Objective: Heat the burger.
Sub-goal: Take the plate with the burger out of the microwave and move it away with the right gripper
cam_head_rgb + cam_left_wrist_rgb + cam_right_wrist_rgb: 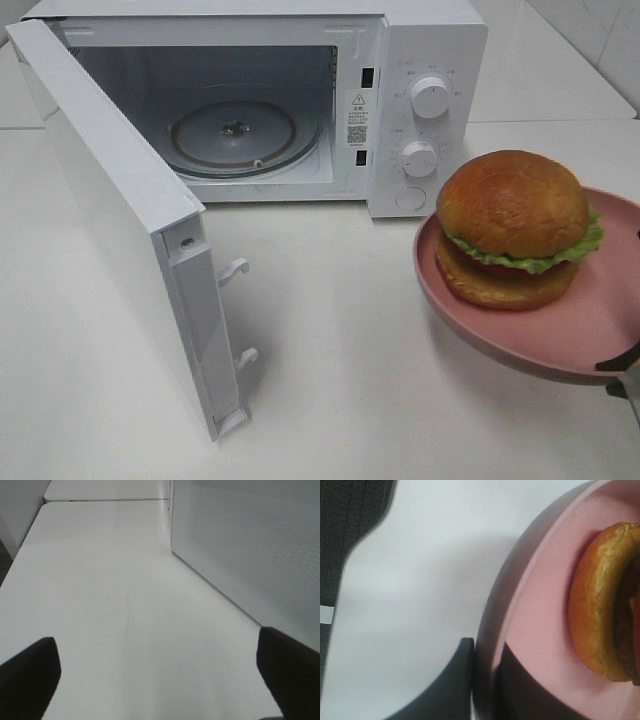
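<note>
Right jaws [482, 680] pinched shut on pink plate [540, 605] rim, one finger under, one on top. Burger [515, 230] sits on plate just beyond jaws, plate lifted off tabletop [330, 350]. Past it, microwave [420, 100], door [120, 210] swung wide, glass turntable [235, 135] bare. Left jaws [160, 675] wide apart, holding nothing, above tabletop beside the door.

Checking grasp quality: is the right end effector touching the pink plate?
Touching. The right wrist view shows the right end effector clamped on the pink plate rim, one finger on each side, the burger on it.
</note>
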